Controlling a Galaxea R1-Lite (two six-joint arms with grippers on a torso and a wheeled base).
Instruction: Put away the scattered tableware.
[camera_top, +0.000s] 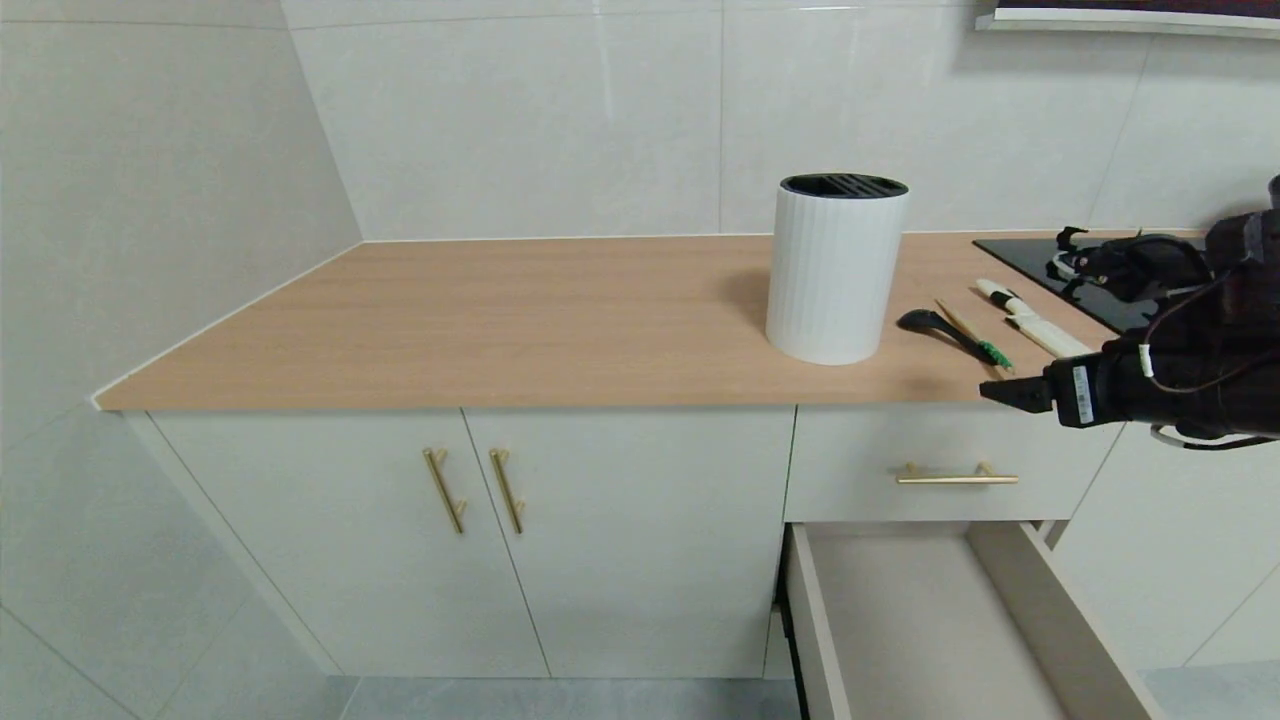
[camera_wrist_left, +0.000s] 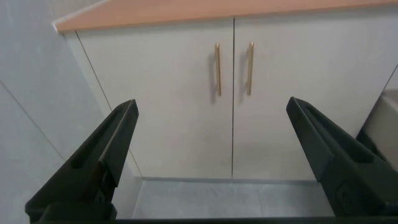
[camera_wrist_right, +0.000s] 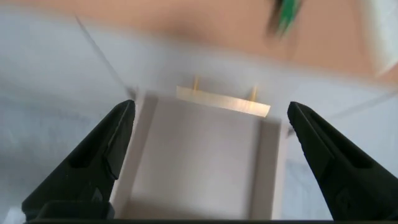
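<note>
- Wooden counter (camera_top: 560, 310) carries a white holder (camera_top: 835, 270); just right of it lie a spoon (camera_top: 950, 335), a chopstick (camera_top: 950, 313) and a knife (camera_top: 1030, 322).
- Right gripper (camera_wrist_right: 210, 109) gapes wide above the open drawer (camera_wrist_right: 199, 174).
- Left gripper (camera_wrist_left: 211, 102) gapes wide, facing the cupboard doors (camera_wrist_left: 180, 112).

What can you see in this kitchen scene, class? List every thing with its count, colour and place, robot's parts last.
counter: one, light wood, above the cabinets
holder: one, white with black slotted top, upright on counter
spoon: one, black, beside holder
chopsticks: count unclear, wooden, alongside spoon
utensil: one, white with dark band, near cooktop
cooktop: one, black, counter's right end
cabinet doors: two, white with gold handles, under counter
upper drawer: one, white, shut
lower drawer: one, white, pulled open
left hand: black, open, facing cabinet doors
right hand: black, open, above lower drawer
</note>
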